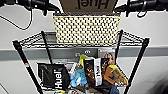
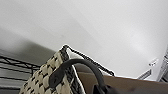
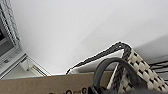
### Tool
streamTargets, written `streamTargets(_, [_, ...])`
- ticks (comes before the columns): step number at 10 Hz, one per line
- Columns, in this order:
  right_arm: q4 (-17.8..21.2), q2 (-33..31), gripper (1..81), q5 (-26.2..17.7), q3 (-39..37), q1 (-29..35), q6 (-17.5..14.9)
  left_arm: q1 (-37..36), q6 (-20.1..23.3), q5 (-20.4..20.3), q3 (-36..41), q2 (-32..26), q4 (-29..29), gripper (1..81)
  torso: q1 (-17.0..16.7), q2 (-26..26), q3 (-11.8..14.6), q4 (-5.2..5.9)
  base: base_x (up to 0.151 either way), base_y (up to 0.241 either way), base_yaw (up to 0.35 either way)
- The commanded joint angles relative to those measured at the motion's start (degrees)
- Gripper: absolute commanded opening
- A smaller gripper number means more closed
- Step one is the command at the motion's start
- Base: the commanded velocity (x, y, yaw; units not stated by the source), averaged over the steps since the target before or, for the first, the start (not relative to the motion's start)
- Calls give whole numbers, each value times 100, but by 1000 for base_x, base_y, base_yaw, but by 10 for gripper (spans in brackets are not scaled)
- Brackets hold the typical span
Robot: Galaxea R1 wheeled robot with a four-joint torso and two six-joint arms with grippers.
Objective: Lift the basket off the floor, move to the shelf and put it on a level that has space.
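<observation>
The cream-white woven basket [image 1: 86, 28] with its dark braided rim sits level at the shelf's [image 1: 25, 61] top level [image 1: 131, 38], its bottom down among the post tips. I cannot tell whether it rests on the wire grid. A brown Huel box [image 1: 87, 5] stands inside it. My left gripper [image 2: 101, 89] is shut on one black loop handle [image 2: 80, 62] at the basket's left end. My right gripper [image 3: 96, 90] is shut on the other handle [image 3: 112, 61] at the right end. Both arms reach in from the upper corners of the head view. The floor is hidden.
The tier below is crowded with a black Huel bag [image 1: 53, 76], snack packets [image 1: 96, 71] and a blue item [image 1: 78, 77]. A pale wall with a grey band and a socket [image 1: 82, 53] stands close behind the rack. A black cable [image 1: 15, 23] hangs at the left.
</observation>
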Motion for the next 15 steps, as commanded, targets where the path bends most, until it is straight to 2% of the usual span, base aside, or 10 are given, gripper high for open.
streamTargets(1, [-134,166,10,-164,-140,738,-91,-748,49,105,-64,72,69,10,0,0,2,0,0,0,0])
streamTargets(2, [-126,140,10,-164,-105,747,-91,-748,84,96,15,54,69,10,-2,0,2,0,0,0,0])
streamTargets(3, [-108,70,811,-164,-27,764,-82,-748,102,87,84,46,60,10,-2,-2,2,0,0,0,0])
streamTargets(4, [-82,26,811,-164,9,791,-91,-748,111,87,120,28,51,811,-2,-2,2,0,0,0,0])
streamTargets(6, [-47,-166,811,-163,175,904,-82,-782,111,96,199,-128,51,811,0,0,0,0,0,0,0])
streamTargets(10, [112,-1202,811,-111,1053,1265,-82,-1195,111,105,778,-972,25,811,2,2,0,0,0,0,0])
streamTargets(13, [77,-1827,811,-164,1485,1212,-74,-1275,102,402,1078,-1631,60,811,0,2,0,0,0,0,0])
streamTargets(15, [-90,-2286,811,-366,1627,1099,-73,-1214,366,729,1052,-1985,122,811,0,0,0,0,0,0,0])
